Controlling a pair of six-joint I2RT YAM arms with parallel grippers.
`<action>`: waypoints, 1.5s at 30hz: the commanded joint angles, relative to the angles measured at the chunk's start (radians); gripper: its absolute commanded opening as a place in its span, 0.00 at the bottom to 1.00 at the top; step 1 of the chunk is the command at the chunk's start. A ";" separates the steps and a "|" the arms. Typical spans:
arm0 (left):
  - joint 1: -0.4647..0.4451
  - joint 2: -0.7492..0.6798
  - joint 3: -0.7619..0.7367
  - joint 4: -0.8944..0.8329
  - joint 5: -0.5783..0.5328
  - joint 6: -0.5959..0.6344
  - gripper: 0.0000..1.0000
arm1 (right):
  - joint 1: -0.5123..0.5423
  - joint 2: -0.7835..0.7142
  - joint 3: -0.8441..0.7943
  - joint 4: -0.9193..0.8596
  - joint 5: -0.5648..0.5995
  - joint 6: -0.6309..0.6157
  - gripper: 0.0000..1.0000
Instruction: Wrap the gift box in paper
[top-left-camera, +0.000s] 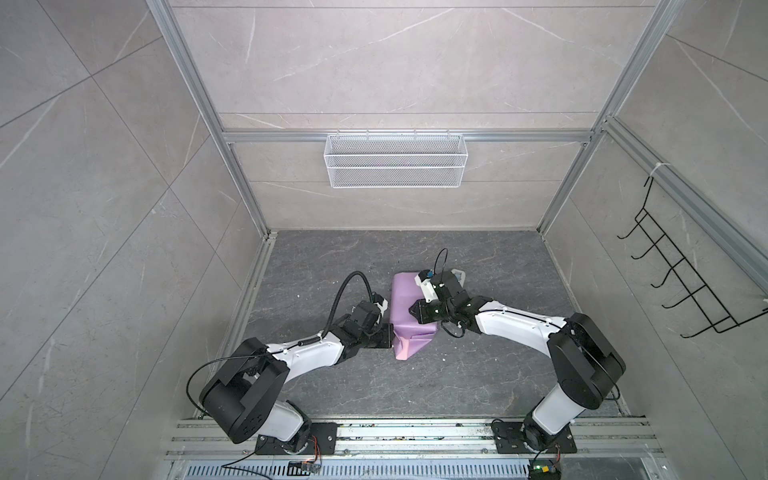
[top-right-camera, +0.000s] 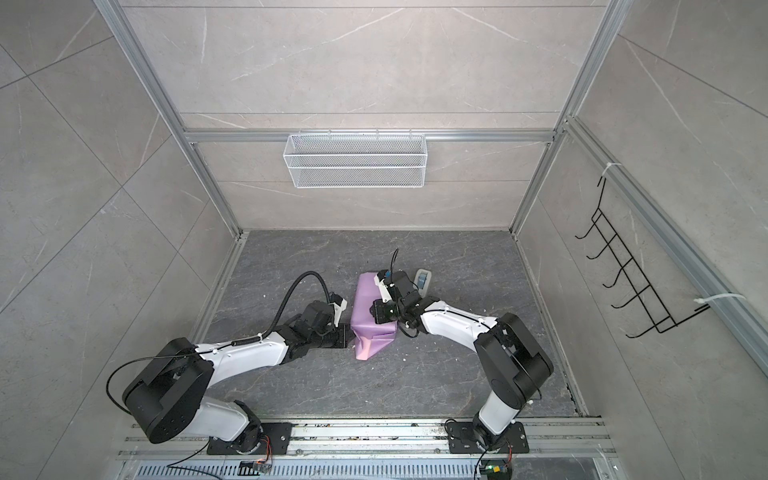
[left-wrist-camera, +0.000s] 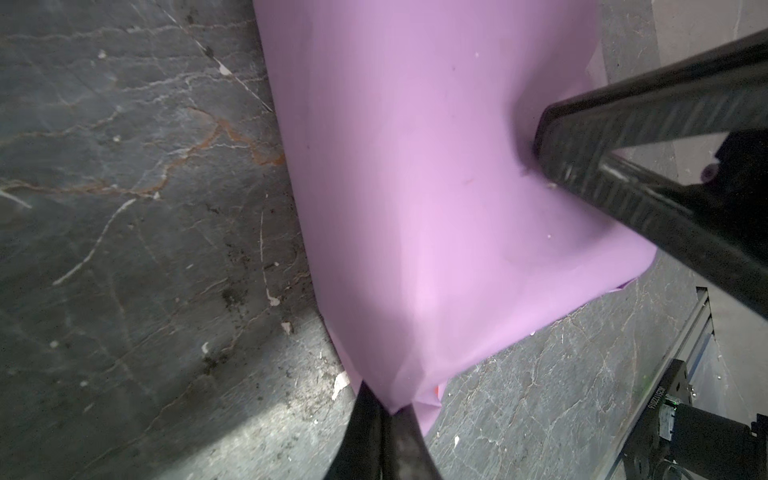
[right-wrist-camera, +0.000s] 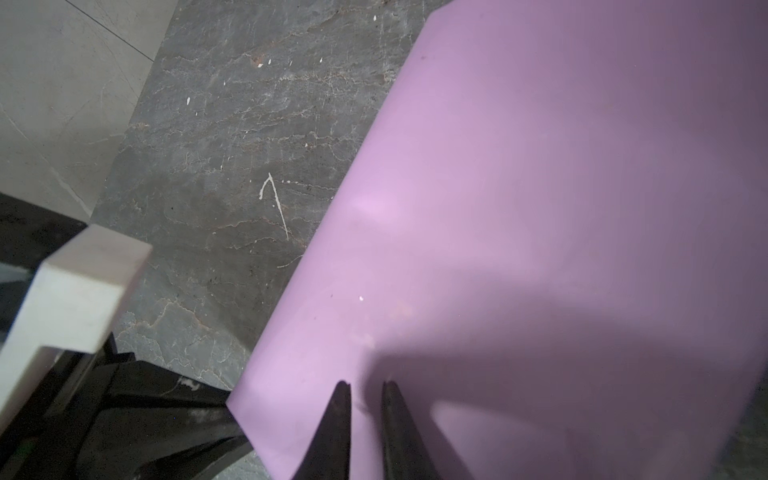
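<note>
The paper (top-left-camera: 405, 299) (top-right-camera: 368, 291) lies lilac side out, folded into a flat oblong parcel at mid-table. The gift box is hidden under it. At the near end a loose flap (top-left-camera: 401, 353) shows its pale pink inner face. My left gripper (top-left-camera: 393, 337) (top-right-camera: 348, 332) (left-wrist-camera: 388, 409) is shut on a pinched point of the paper (left-wrist-camera: 415, 187) at the parcel's near-left corner. My right gripper (top-left-camera: 412, 309) (top-right-camera: 372, 309) (right-wrist-camera: 365, 384) reaches in from the right. Its tips rest on the paper's top (right-wrist-camera: 540, 208), a narrow gap apart, with nothing between them.
A small grey-white tape dispenser (top-left-camera: 457, 274) (top-right-camera: 422, 279) sits just behind my right wrist. A white wire basket (top-left-camera: 395, 160) hangs on the back wall, and a black hook rack (top-left-camera: 681, 274) on the right wall. Aluminium rails edge the dark stone table (top-left-camera: 478, 374).
</note>
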 joint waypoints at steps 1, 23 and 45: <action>-0.011 0.014 0.046 0.060 -0.006 -0.010 0.05 | -0.006 0.006 -0.035 -0.047 0.029 0.006 0.19; -0.051 0.112 0.073 0.161 -0.061 -0.005 0.16 | -0.006 0.006 -0.047 -0.027 0.024 0.018 0.17; -0.077 0.208 0.047 0.335 -0.143 -0.041 0.21 | -0.006 0.005 -0.060 -0.013 0.014 0.026 0.16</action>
